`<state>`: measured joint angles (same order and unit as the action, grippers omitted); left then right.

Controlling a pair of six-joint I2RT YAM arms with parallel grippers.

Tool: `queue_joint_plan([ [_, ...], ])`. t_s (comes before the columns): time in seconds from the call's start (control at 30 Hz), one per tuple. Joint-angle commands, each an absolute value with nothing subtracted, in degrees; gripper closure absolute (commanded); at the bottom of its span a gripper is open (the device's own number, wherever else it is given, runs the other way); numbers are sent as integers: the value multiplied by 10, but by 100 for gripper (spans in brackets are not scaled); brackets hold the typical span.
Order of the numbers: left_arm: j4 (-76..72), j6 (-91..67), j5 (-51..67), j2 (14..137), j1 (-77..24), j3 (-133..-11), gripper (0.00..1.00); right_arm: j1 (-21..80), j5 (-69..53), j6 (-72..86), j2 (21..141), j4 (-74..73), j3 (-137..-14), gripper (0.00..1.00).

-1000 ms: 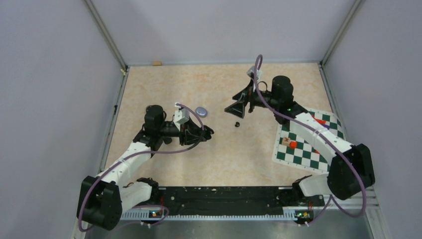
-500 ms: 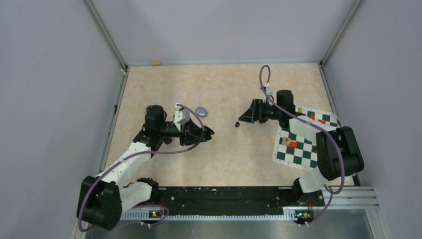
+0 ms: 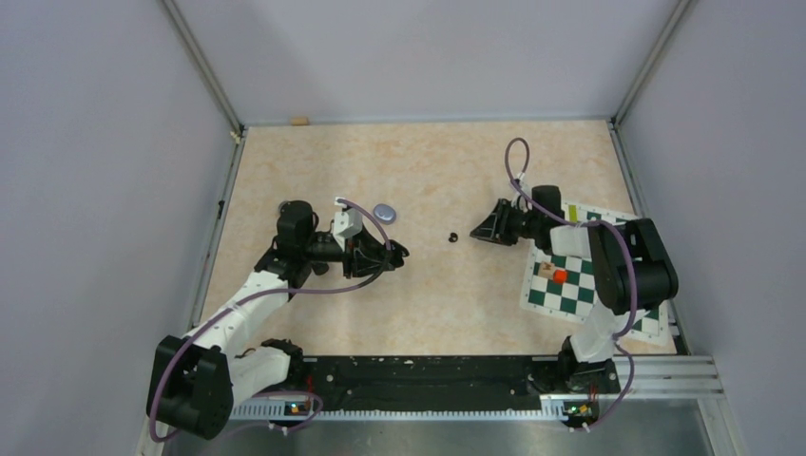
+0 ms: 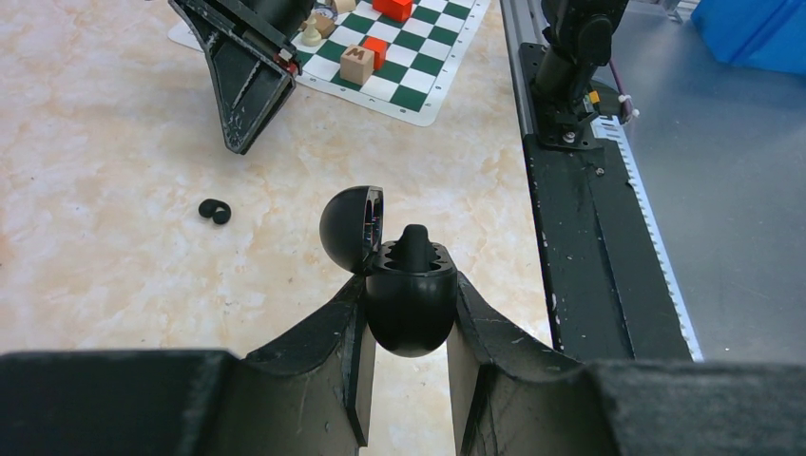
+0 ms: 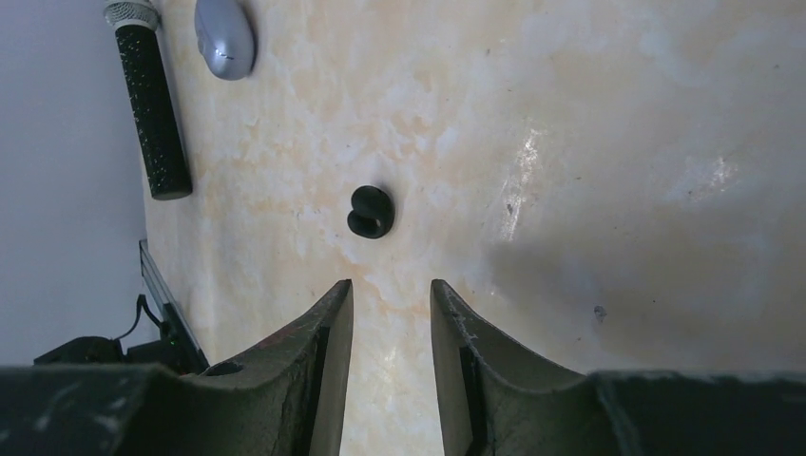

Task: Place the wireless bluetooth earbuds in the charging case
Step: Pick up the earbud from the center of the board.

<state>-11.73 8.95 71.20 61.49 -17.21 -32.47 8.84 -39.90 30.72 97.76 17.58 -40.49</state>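
— What has the left gripper (image 4: 409,318) got?
— Its jaws are clamped on the black charging case (image 4: 411,285), one finger on each side. The lid (image 4: 350,228) stands open just ahead and left of the tips. A black nub (image 4: 415,242) rises from the well, but I cannot tell if it is an earbud.
— And the right gripper (image 5: 388,290)?
— Jaws parted a little, nothing between them. A loose black earbud (image 5: 369,211) lies on the table (image 5: 589,123) just ahead of the tips, slightly left of the gap. A pale purple computer mouse sits far ahead, to the left
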Motion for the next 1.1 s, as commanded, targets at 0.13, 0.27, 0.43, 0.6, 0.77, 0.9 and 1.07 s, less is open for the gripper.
queue_joint_plan([
  [0.13,-118,100,721,611,-174,-341,100,105,-376,323,1003,205,-423,68],
  [0.27,-116,100,721,610,-174,-342,100,123,-368,320,1027,190,-446,72],
  [0.43,-111,101,720,611,-173,-345,100,135,-381,330,1069,176,-475,80],
  [0.6,-106,106,720,616,-172,-347,100,136,-379,337,1092,171,-480,87],
  [0.77,-106,107,720,625,-172,-351,100,141,-382,340,1108,162,-490,88],
  [0.9,-102,111,719,623,-172,-349,100,143,-382,341,1105,160,-488,88],
  [1.07,-98,115,717,624,-172,-349,100,146,-382,340,1110,158,-489,87],
])
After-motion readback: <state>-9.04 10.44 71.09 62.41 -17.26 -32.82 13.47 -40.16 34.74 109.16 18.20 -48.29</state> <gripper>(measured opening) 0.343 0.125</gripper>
